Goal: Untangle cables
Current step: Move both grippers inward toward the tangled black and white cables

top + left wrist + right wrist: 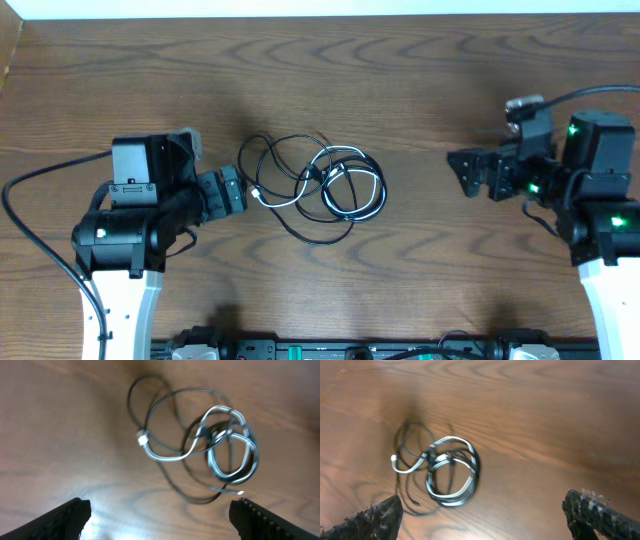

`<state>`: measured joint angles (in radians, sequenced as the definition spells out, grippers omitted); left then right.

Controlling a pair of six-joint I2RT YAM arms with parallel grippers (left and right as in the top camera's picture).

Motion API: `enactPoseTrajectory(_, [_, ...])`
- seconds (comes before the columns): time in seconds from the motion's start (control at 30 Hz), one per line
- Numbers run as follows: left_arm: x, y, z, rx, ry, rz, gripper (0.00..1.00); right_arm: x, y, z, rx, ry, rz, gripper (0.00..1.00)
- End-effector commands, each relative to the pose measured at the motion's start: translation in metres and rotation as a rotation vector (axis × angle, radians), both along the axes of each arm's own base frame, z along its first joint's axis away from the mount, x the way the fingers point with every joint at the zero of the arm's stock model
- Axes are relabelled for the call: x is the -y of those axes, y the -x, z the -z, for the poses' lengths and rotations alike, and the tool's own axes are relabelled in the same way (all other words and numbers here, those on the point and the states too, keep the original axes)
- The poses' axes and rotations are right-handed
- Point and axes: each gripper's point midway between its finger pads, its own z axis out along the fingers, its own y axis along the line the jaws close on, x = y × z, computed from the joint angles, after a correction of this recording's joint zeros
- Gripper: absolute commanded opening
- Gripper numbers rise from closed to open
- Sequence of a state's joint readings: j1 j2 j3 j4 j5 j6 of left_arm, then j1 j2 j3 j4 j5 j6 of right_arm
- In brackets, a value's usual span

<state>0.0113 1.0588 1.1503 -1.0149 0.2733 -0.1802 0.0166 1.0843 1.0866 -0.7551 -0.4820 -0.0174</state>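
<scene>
Presently, the cables lay in one loose snarl at the middle of the table. The white cable was coiled through the black loops, and its plug pointed toward the left gripper. That gripper stood just beside the heap, jaws wide apart, holding nothing. The right gripper sat well apart, likewise spread and empty. Recommended: pinch the white plug end alone, draw it out slowly, and watch for snagging.

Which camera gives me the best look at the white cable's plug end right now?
Left wrist. The white cable's plug end is largest and closest there, with its shape readable. Overhead shows it only as a tiny white tip. Right wrist shows it small, distant and blurred.
</scene>
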Motion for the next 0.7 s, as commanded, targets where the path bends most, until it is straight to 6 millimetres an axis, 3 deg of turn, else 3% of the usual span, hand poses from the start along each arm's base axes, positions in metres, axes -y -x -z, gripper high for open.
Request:
enactPoseTrajectory(0.0, [0.01,-0.011,-0.014,0.065,0.051,0.034,0.94,-0.029,-0.002,-0.002,0.024,0.039,-0.077,0.99])
enactPoseTrajectory(0.23, [0.015,-0.022,-0.022,0.12,0.049,0.057,0.94,-0.066,-0.021,0.044,0.015,0.326,-0.075,0.94])
enactPoseTrajectory(0.3, [0.022,-0.023,-0.021,0.122,0.043,0.091,0.94,-0.082,-0.025,0.062,-0.011,0.351,-0.108,0.99])
enactPoseTrajectory(0.5, [0.043,-0.022,-0.011,0.102,-0.002,0.19,0.94,-0.105,-0.042,0.119,-0.168,0.304,-0.026,0.99])
enactPoseTrajectory(0.67, [0.053,-0.024,0.0,0.064,-0.02,0.224,0.94,-0.109,-0.049,0.156,-0.263,0.291,0.03,0.8])
